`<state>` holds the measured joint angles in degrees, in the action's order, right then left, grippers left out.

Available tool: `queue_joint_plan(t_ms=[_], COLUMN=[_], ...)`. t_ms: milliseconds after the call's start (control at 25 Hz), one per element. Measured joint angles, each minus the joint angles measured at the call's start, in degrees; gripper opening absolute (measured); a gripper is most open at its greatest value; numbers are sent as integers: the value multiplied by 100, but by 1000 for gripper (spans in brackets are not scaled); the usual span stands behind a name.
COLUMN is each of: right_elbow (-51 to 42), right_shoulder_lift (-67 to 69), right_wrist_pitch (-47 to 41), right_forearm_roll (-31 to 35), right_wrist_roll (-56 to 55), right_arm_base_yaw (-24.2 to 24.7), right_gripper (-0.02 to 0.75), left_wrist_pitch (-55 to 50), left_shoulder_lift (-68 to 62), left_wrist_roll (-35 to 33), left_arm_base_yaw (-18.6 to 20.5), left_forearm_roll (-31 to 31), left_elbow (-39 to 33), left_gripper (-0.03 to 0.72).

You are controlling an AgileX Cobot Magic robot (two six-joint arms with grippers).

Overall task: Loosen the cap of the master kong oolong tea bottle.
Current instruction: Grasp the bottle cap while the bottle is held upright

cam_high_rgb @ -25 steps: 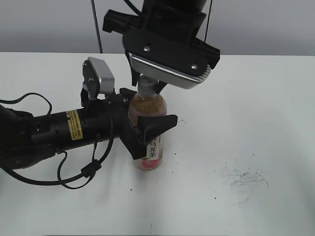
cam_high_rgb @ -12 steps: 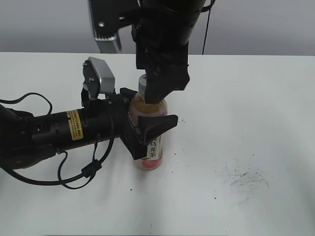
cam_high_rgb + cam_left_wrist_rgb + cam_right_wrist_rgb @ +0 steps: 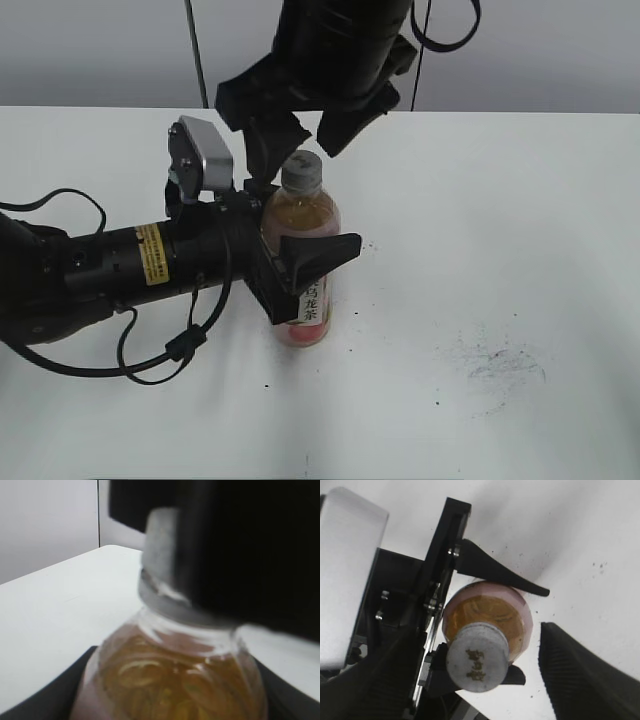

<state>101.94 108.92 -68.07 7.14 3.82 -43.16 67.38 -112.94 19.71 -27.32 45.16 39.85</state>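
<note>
We see the left hand [image 3: 300, 265] clamped around the upright master kong oolong tea bottle [image 3: 301, 262] on the table [image 3: 500, 250], while the right hand [image 3: 305, 130] hangs spread open above the cap [image 3: 301, 172].

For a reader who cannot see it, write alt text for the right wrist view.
Seen from above, the grey cap tops the master kong oolong tea bottle, which the left gripper clamps by its body. The right gripper hangs over it, jaws open on either side of the cap.
</note>
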Motion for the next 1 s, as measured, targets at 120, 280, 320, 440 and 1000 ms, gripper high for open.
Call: queue_joint_plan(t_ms=[120, 280, 320, 440, 1000], right_elbow=[0, 0, 0, 0, 0], right_shoulder_lift=[0, 0, 0, 0, 0], right_wrist_pitch=[-118, -144, -148, -159, -166], right_forearm_roll=[0, 2, 7, 7, 48], right_wrist_roll=[-531, -784, -810, -863, 2044], right_arm_base_yaw=[0, -6, -6, -6, -6], right_gripper=[554, 501, 477, 400, 272], left_wrist_pitch=[0, 0, 0, 0, -5], left_shoulder_lift=[0, 0, 0, 0, 0], left_wrist_roll=[0, 0, 0, 0, 0], left_arm_base_yaw=[0, 0, 0, 0, 0], left_forearm_roll=[0, 0, 0, 0, -4], left_elbow=[0, 0, 0, 0, 0], left_gripper=[447, 447, 447, 447, 447])
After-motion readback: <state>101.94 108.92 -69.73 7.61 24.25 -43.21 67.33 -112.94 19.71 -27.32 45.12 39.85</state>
